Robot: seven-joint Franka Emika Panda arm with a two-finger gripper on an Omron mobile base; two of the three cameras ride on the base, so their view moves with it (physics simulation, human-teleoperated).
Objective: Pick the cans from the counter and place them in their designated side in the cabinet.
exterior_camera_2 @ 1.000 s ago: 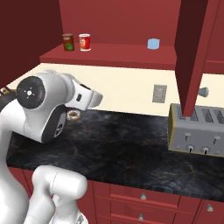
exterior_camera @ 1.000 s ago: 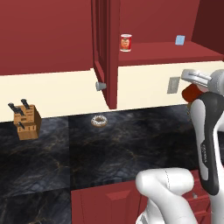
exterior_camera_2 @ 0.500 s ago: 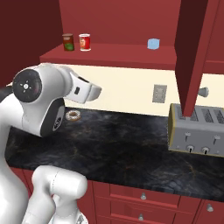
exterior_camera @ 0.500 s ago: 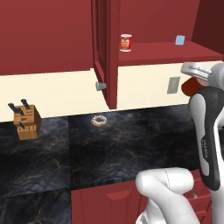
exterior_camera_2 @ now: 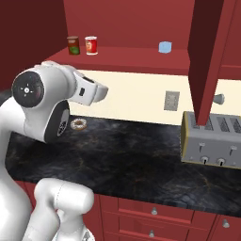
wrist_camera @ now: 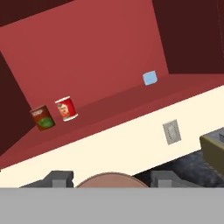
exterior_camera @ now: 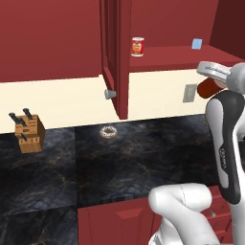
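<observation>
Below cabinet shelf (wrist_camera: 131,103): tool (wrist_camera: 111,180) raised, gripping can (exterior_camera: 208,88).

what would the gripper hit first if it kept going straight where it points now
Probably the cream wall just under the cabinet shelf, left of the wall outlet. The gripper carries a brownish can; depth is unclear.

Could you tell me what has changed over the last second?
The arm has raised the pincer slightly towards the shelf, and it stays shut on the maroon can. The red can, dark can, blue box and doughnut have not moved.
</observation>
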